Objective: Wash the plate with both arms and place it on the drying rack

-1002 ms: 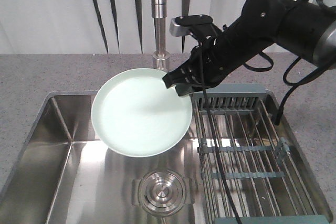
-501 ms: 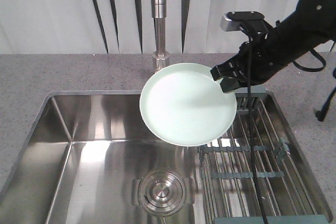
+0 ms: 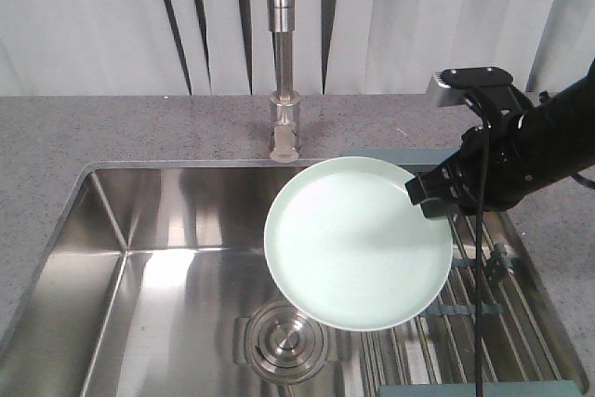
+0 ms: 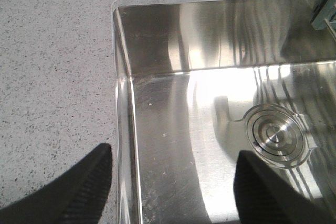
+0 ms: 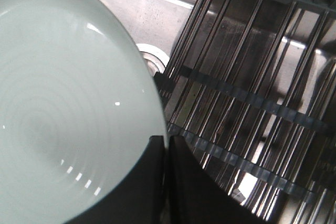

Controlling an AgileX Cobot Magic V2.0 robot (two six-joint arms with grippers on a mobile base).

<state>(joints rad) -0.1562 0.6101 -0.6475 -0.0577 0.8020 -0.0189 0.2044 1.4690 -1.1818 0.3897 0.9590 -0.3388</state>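
The pale mint-green plate (image 3: pixel 358 241) hangs tilted above the sink, partly over the left side of the drying rack (image 3: pixel 507 323). My right gripper (image 3: pixel 429 197) is shut on the plate's right rim. In the right wrist view the plate (image 5: pixel 63 108) fills the left, its rim pinched between my right gripper's (image 5: pixel 167 145) fingers, with the rack's rods (image 5: pixel 252 103) to the right. My left gripper (image 4: pixel 170 174) is open and empty over the sink's left wall; it does not show in the front view.
The steel sink (image 3: pixel 139 267) has a round drain (image 3: pixel 286 343) under the plate. The tap (image 3: pixel 282 53) stands behind the sink. Grey speckled counter (image 3: pixel 56 137) surrounds the sink.
My right arm has carried the plate rightward and lower, from over the sink's middle to partly over the drying rack.
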